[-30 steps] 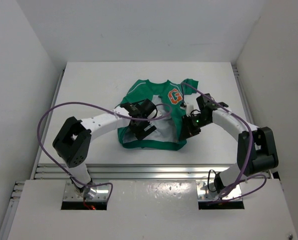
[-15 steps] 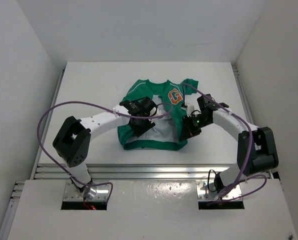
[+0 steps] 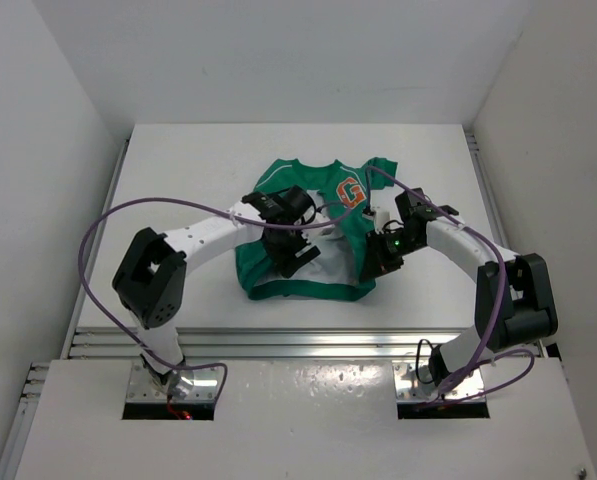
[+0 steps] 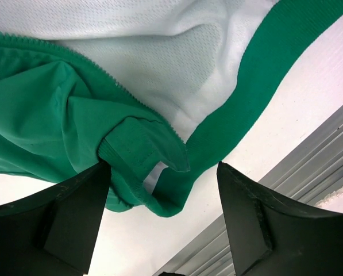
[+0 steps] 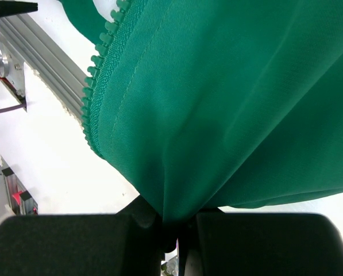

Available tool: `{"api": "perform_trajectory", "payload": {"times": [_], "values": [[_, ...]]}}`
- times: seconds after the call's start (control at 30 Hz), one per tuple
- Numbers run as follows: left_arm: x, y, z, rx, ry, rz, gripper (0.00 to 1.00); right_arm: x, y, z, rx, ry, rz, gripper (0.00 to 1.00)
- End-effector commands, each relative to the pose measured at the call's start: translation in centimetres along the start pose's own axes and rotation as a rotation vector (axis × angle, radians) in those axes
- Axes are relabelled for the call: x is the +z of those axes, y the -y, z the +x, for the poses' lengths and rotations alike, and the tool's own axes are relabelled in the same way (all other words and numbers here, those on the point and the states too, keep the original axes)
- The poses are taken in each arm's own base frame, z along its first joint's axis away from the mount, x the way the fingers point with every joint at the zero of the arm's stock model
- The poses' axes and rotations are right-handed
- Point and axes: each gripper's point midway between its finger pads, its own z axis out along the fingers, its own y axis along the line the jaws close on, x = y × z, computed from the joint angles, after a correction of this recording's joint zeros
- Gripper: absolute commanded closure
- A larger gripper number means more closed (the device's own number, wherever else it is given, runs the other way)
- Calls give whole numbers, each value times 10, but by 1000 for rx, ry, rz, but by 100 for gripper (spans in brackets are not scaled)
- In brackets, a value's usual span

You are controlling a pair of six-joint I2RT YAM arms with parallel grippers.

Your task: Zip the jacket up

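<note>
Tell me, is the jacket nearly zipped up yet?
Not nearly. Done: the right claw is pinched shut on one green front edge of the jacket, beside its zipper teeth. In hand: the left claw hangs open over the other front's bottom corner, not gripping it. Left: the front gapes, pale lining showing, so the two sides must meet and the zip be pulled.

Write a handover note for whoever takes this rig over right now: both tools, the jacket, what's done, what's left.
Small green fabric jacket with an orange G: lies on the white table, front open, pale lining showing.
Left tool: open, fingers either side of the bunched bottom hem, gripping nothing.
Right tool: shut on the jacket's front panel on its side.
Done: one panel pinched; zipper teeth not joined.
Left: bring both edges together, engage the zipper, pull it up. Slider not visible.
</note>
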Motion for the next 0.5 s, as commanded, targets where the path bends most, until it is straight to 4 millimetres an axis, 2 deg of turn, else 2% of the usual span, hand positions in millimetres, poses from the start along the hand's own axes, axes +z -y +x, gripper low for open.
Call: {"api": "perform_trajectory", "payload": {"times": [0.0, 0.1, 0.23, 0.47], "values": [[-11, -7, -17, -3, 32, 7, 20, -2, -2, -4, -20, 14, -10, 100], [-7, -10, -21, -17, 15, -2, 22, -1, -2, -3, -20, 10, -10, 100], [1, -14, -12, -47, -40, -10, 26, -1, -1, -4, -16, 12, -10, 100], [7, -20, -9, -77, -64, -20, 36, -2, 1, -2, -6, 7, -5, 100]]}}
